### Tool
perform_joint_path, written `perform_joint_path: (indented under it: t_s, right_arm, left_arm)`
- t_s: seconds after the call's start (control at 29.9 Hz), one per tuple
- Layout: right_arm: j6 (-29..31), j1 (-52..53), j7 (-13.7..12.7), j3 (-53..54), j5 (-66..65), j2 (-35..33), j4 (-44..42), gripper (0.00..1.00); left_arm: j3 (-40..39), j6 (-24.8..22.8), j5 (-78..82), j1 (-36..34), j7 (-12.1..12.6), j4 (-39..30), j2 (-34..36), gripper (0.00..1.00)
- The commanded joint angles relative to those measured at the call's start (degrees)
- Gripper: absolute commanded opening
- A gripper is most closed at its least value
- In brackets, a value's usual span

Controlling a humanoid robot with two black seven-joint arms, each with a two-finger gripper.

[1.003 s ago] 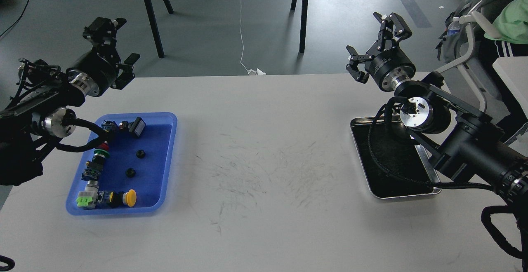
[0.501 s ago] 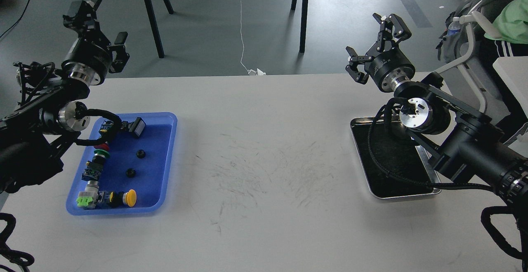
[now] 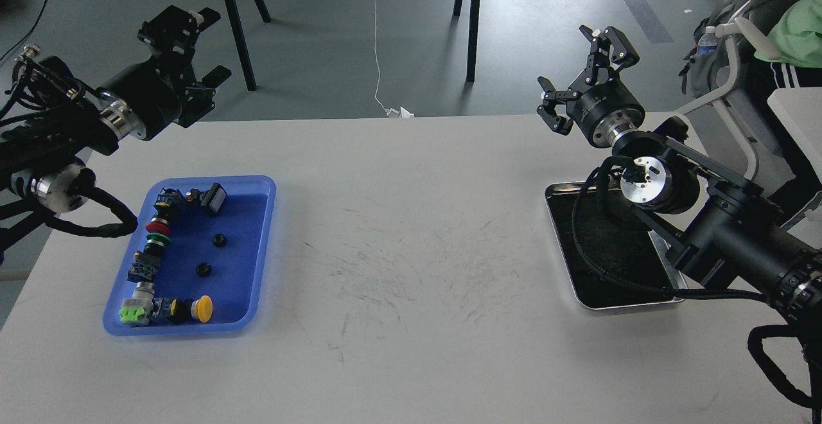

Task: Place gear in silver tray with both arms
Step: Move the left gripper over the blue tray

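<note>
Head view shows me a white table with the silver tray on its right side, sitting flat, its long axis running from the near edge toward the far edge and leaning a little leftward at the far end. Its black inner surface is bare where I can see it, though my right arm crosses over its far right part and a black cable loops over its left half and near end. My right gripper hangs above the far right part of the table, beyond the tray's far end, fingers spread wide and holding nothing. My left gripper is raised over the far left edge of the table, pointing up and to the right, also spread apart and empty. Below it lies the blue tray, long axis likewise running near to far, well apart from the silver one. Inside it I see two small black gears lying near the middle, one behind the other, plus a column of push-button parts along its left wall and a yellow button at the near end.
</note>
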Motion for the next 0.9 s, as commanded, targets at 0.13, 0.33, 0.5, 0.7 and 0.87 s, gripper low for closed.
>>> perform_joint_path:
  t_s: [0.13, 0.33, 0.5, 0.7, 0.87]
  right_arm:
    - [-0.1, -0.3, 0.1, -0.1, 0.0, 0.0, 0.2, 0.98]
    - [-0.3, -0.3, 0.1, 0.0, 0.0, 0.2, 0.3, 0.98]
    - [-0.3, -0.3, 0.1, 0.0, 0.0, 0.2, 0.4, 0.98]
    - [-0.3, -0.3, 0.1, 0.0, 0.0, 0.2, 0.4, 0.98]
    - [-0.3, -0.5, 0.2, 0.0, -0.1, 0.1, 0.5, 0.98]
  left_arm:
    - [7.1, 3.9, 11.2, -2.6, 0.1, -6.1, 4.4, 0.99]
    - [9.7, 11.5, 17.4, -2.7, -0.1, -7.4, 4.8, 0.99]
    - [10.9, 11.3, 18.2, -2.6, -0.5, -7.6, 4.8, 0.99]
    - [15.0, 12.8, 23.8, -3.1, -0.5, -7.4, 5.0, 0.99]
    - [15.0, 13.2, 35.9, -3.3, -0.5, -7.7, 6.8, 0.99]
